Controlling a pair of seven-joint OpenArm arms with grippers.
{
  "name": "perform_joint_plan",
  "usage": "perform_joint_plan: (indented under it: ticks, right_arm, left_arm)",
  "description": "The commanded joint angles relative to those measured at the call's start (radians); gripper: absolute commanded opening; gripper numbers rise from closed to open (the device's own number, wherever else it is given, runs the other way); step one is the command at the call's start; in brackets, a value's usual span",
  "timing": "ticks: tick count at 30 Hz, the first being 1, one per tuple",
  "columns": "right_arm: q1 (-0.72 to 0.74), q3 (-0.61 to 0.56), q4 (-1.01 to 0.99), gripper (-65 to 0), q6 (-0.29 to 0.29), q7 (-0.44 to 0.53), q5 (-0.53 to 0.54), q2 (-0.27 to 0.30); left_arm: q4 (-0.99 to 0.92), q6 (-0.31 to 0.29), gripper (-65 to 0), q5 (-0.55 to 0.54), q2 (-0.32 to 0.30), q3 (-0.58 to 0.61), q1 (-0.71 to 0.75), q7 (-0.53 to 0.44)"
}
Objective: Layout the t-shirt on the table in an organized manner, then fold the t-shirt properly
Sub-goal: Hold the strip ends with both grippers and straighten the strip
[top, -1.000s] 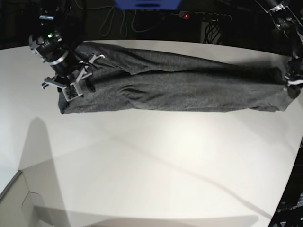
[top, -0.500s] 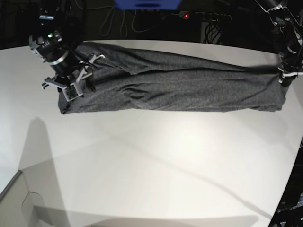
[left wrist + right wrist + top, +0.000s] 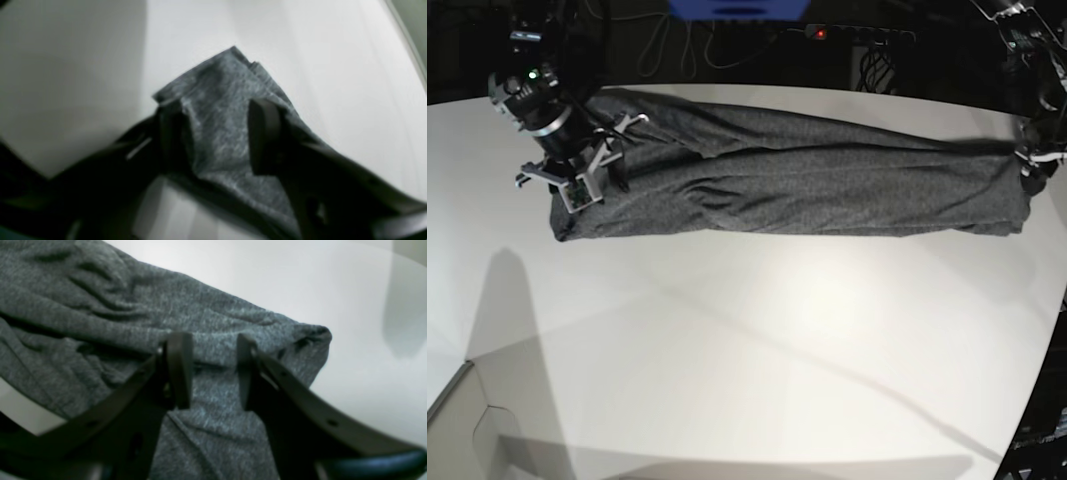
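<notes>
The dark grey t-shirt (image 3: 797, 185) lies as a long, bunched band across the far part of the white table (image 3: 747, 340). My left gripper (image 3: 1030, 170) is at the shirt's right end. In the left wrist view that gripper (image 3: 217, 133) stands open, its fingers (image 3: 263, 133) apart, with a corner of the t-shirt (image 3: 217, 83) lying slack between them on the table. My right gripper (image 3: 587, 170) is over the shirt's left end. In the right wrist view it (image 3: 211, 370) is open just above the wrinkled t-shirt (image 3: 100, 306), pinching nothing.
Behind the table's far edge are a power strip (image 3: 820, 33) with a red light, cables and a blue object (image 3: 737, 8). The table's curved edge (image 3: 1039, 400) runs down the right side. A pale box corner (image 3: 467, 420) shows at the bottom left.
My left gripper has opened and let go of the shirt's right end, which has settled flat a little further in. The right arm has not moved.
</notes>
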Motion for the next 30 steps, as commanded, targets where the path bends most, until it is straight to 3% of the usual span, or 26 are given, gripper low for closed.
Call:
perform_joint_plan:
  ticks: [1,7,12,16,17,20,24,30]
  right_arm:
    - [0.003,0.002,0.016,-42.5,0.007,0.021,0.017,0.006]
    - [0.003,0.002,0.016,-42.5,0.007,0.021,0.017,0.006]
    - [0.003,0.002,0.016,-42.5,0.007,0.021,0.017,0.006]
    - [0.006,0.002,0.016,-42.5,0.007,0.021,0.017,0.006]
    - [0.007,0.002,0.016,-42.5,0.007,0.021,0.017,0.006]
    - [0.007,0.002,0.016,-42.5,0.007,0.021,0.017,0.006]
    - [0.009,0.002,0.016,-42.5,0.007,0.021,0.017,0.006]
    - [0.007,0.002,0.016,-42.5,0.007,0.021,0.017,0.006]
  left_arm:
    - [0.030,-0.008,-30.4,-0.038,-0.020,-0.006,0.010,-0.018]
    - [0.068,-0.008,-20.3,-0.075,-0.066,0.001,0.032,-0.018]
    - [0.024,-0.008,-14.9,0.059,-0.109,0.007,-0.031,-0.018]
    - [-0.050,-0.009,-12.5,0.186,-0.176,0.133,-0.088,-0.028]
    - [-0.067,-0.018,-12.5,0.203,-0.188,0.168,-0.097,-0.029]
    - [-0.085,-0.127,-12.5,0.237,-0.213,0.242,-0.116,-0.029]
    - [-0.082,-0.230,-12.5,0.318,-0.208,0.259,-0.123,-0.032]
    - [-0.128,-0.252,-12.4,0.364,-0.213,0.254,-0.142,-0.083]
